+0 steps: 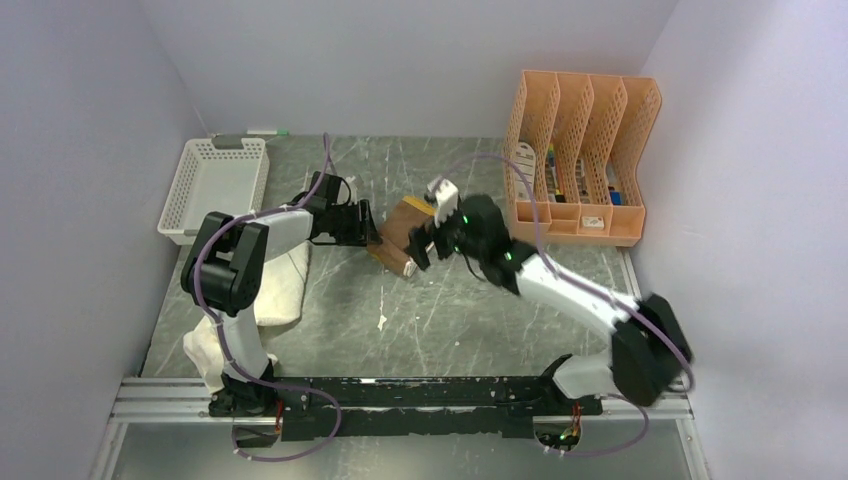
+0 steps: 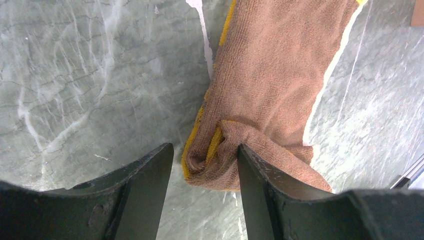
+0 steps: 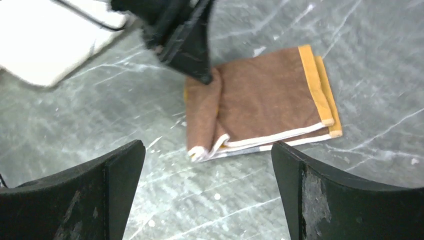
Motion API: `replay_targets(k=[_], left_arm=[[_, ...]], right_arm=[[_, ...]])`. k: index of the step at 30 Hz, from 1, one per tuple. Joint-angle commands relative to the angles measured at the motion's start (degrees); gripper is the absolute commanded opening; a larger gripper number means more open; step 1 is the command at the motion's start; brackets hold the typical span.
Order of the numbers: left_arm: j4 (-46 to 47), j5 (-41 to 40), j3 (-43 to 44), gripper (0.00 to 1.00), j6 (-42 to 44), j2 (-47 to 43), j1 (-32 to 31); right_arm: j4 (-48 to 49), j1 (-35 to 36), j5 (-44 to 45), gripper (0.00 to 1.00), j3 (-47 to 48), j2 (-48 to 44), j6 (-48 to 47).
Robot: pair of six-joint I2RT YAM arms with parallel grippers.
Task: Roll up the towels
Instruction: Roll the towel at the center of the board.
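Note:
The mustard-and-brown towel [image 1: 398,236] lies folded mid-table, its left end curled into a short roll [image 3: 202,112], pale edge toward the front. My left gripper [image 1: 368,228] is open at that rolled end. In the left wrist view [image 2: 204,146] the roll [image 2: 220,155] sits between the fingers, touching the right finger [image 2: 260,190] and clear of the left one. My right gripper [image 1: 420,248] hovers open and empty above the right edge of the towel [image 3: 265,95], which lies beyond its fingertips [image 3: 207,150]. The cream-white towel [image 1: 280,285] lies crumpled under the left arm.
A white mesh basket [image 1: 210,185] stands at the back left, with a marker [image 1: 265,132] behind it. An orange file organiser [image 1: 580,150] stands at the back right. A metal rail [image 1: 400,395] runs along the near edge. The cream towel also shows in the right wrist view [image 3: 45,40].

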Motion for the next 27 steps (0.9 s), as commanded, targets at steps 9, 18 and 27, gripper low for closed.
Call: replay_targets(k=[9,18,27], left_arm=[[-6.4,1.1,1.2,0.65,2.3,5.8,-0.2],[-7.7,3.4,2.6,0.65,2.6,7.8,-0.1],[-8.6,4.4,3.0,0.66,4.7,8.9,-0.1]], right_arm=[[16.4,22.0,26.9,1.00,-12.4,-1.7,-23.5],[18.3,25.4,30.8,0.97,-5.1,14.6,-32.0],[16.5,25.6,34.7,0.85,1.4,26.0,-31.7]])
